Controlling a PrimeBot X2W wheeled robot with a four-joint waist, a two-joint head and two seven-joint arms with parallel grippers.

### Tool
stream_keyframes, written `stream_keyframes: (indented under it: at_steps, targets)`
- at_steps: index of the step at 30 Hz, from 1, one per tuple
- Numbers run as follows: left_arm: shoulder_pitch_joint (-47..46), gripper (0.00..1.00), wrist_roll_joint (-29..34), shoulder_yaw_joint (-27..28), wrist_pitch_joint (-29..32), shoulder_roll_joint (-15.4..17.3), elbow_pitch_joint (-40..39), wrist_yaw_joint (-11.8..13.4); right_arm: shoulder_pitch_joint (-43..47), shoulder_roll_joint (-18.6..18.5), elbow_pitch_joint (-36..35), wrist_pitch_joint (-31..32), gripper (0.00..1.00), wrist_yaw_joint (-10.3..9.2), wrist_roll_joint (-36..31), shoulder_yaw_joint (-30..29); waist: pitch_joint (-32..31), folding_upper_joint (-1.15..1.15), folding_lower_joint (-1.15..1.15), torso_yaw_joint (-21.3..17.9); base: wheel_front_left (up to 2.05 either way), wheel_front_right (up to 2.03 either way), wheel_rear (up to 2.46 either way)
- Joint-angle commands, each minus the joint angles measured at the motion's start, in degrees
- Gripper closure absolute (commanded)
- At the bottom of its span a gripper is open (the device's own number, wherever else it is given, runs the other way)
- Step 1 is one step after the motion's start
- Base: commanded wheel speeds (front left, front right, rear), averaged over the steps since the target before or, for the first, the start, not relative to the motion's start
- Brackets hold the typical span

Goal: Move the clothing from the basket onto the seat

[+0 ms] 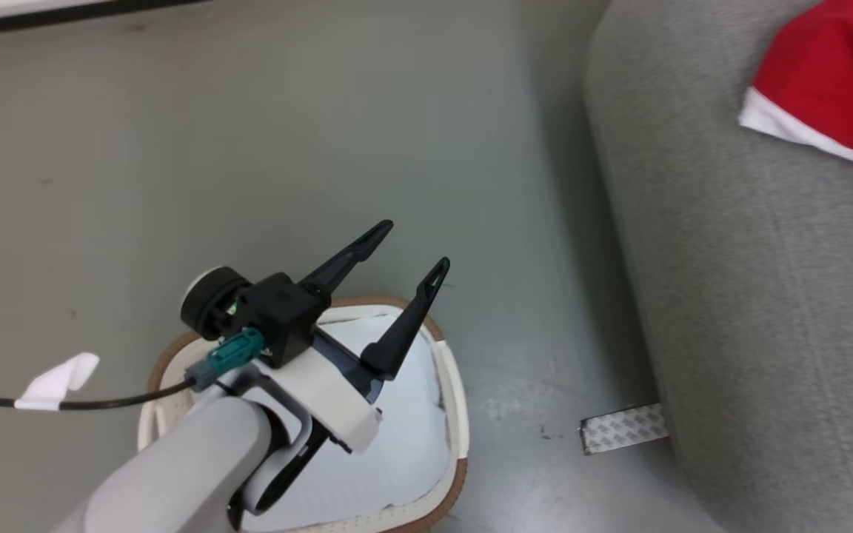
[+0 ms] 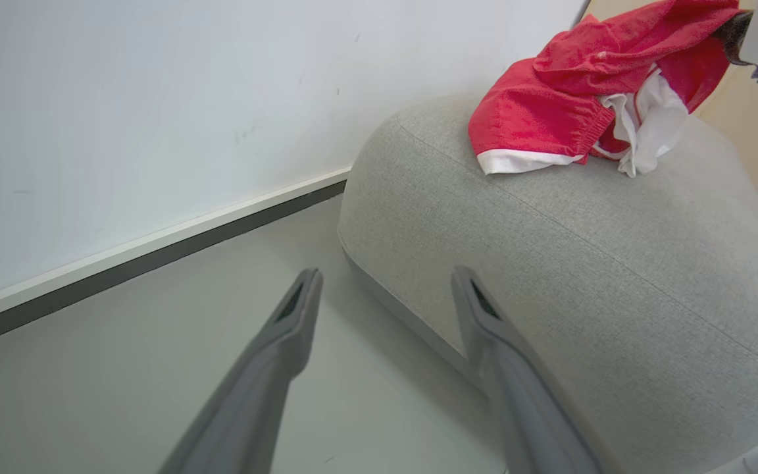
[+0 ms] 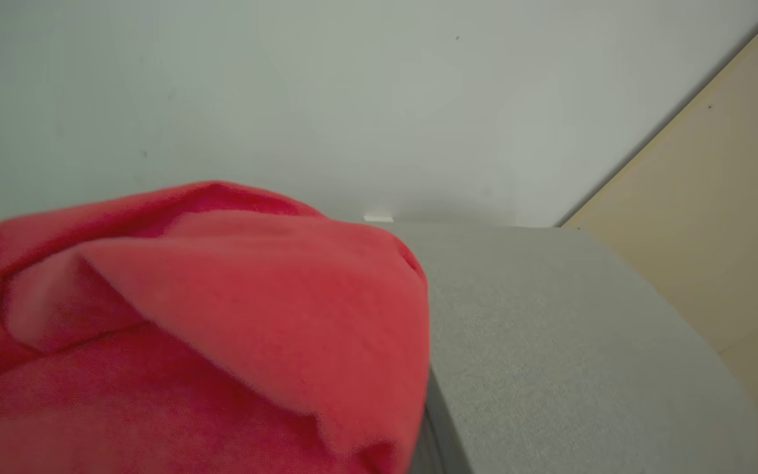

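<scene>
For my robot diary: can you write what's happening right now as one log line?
left gripper: open over basket | right gripper: shut on red clothing | red clothing: draped on grey seat | basket: white padding inside

No readable lettering, label, brand, number or sign anywhere in these views.
</scene>
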Motion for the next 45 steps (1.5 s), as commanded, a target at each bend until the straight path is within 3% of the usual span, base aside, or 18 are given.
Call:
stream_keyframes:
  at_steps: [1,4,5,7,9,12,17,24,31,38,41,45]
  targets:
    - [-0.9,0.00,0.2,0.2,-0.4,-0.2,0.3,0.0,0.0,-0.9,2.7,2.3,1.00,-0.15,-1.0,0.8,2.1,0.00,-0.02,2.5,0.00,0.00,0.00]
    - [-1.1,0.00,-0.2,0.6,-1.3,-0.3,1.1,0.1,0.0,-2.6,7.4,7.1,0.98,-0.15,-1.3,1.8,1.8,0.00,-0.02,3.1,0.00,0.00,0.00]
    - [-1.1,0.00,-0.3,0.8,-1.4,-0.2,1.3,0.1,-0.1,-2.9,8.2,8.0,0.87,-0.15,-1.1,2.4,1.6,0.00,-0.02,3.0,0.00,0.00,0.00]
    - [-0.9,0.00,-0.6,1.0,-1.8,-0.1,1.8,0.2,-0.2,-2.9,9.1,9.2,0.58,-0.15,-0.8,4.2,1.0,0.00,-0.02,2.7,0.00,0.00,0.00]
    - [-0.3,0.00,-0.9,1.1,-2.1,-0.1,2.5,0.3,-0.2,-2.3,9.6,10.1,0.00,-0.15,0.3,6.4,-0.2,0.00,-0.02,2.2,0.00,0.00,0.00]
    - [0.7,0.00,-1.4,1.1,-2.7,-0.4,3.5,0.5,0.6,-1.7,9.3,11.2,0.00,-0.15,3.0,10.7,-2.8,0.00,-0.02,1.3,0.00,0.00,0.00]
    - [2.6,0.00,-2.4,1.3,-3.6,-0.5,4.7,1.1,2.8,-3.7,8.2,13.0,0.00,-0.15,6.2,17.0,-7.7,0.00,-0.02,-0.2,0.00,0.00,0.00]
    - [8.8,0.00,-5.1,2.8,-5.6,-0.6,6.5,3.1,7.3,-10.1,3.6,17.1,0.00,-0.15,14.0,26.8,-18.7,0.00,-0.02,-1.7,0.00,0.00,0.00]
    - [15.4,0.00,-8.3,7.2,-7.1,0.4,6.0,6.4,11.0,-15.3,-6.7,16.4,0.00,-0.15,22.2,30.0,-27.1,0.00,-0.02,-0.5,0.00,0.00,0.00]
    - [21.7,0.00,-11.3,13.8,-7.6,2.4,2.7,9.8,15.3,-13.3,-17.9,12.0,0.00,-0.15,23.4,29.7,-31.6,0.00,-0.02,2.2,0.00,0.00,0.00]
    - [24.6,0.00,-12.1,16.9,-7.6,3.3,1.4,11.3,17.4,-10.4,-22.0,9.7,0.00,-0.15,24.0,28.3,-32.3,0.00,-0.02,3.4,0.00,0.00,0.00]
    - [28.3,0.00,-13.8,20.9,-7.7,3.3,-0.1,11.5,21.3,-5.3,-25.9,6.3,0.00,-0.15,20.6,26.6,-33.1,0.00,-0.02,4.8,0.00,0.00,0.00]
